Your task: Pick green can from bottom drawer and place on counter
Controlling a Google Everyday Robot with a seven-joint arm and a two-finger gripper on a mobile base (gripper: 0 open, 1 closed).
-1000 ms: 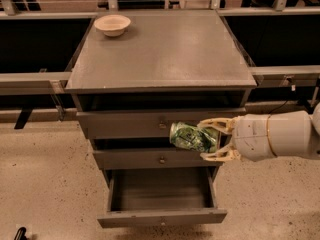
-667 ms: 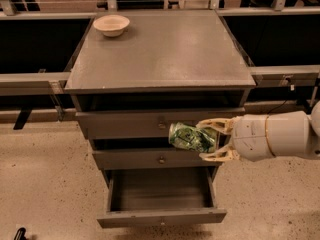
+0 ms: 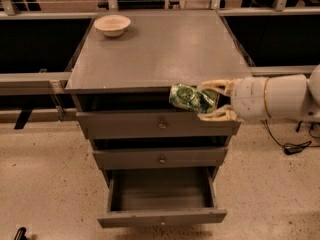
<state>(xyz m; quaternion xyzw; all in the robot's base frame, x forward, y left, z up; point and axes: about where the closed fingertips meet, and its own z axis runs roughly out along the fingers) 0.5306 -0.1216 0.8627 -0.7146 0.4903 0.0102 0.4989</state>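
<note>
My gripper (image 3: 209, 99) comes in from the right on a white arm and is shut on the green can (image 3: 191, 98). The can lies sideways between the cream fingers (image 3: 216, 86), in the air in front of the cabinet, level with the front edge of the counter (image 3: 160, 49) and above the top drawer front. The bottom drawer (image 3: 161, 196) is pulled out below and its grey inside shows nothing in it.
A cream bowl (image 3: 112, 24) sits at the counter's far left corner. The two upper grey drawers (image 3: 161, 125) stand slightly out. Black shelving runs left and right of the cabinet. A cable (image 3: 292, 146) lies on the speckled floor at right.
The gripper has lifted the green can from level with the top drawer up to the counter's front edge.
</note>
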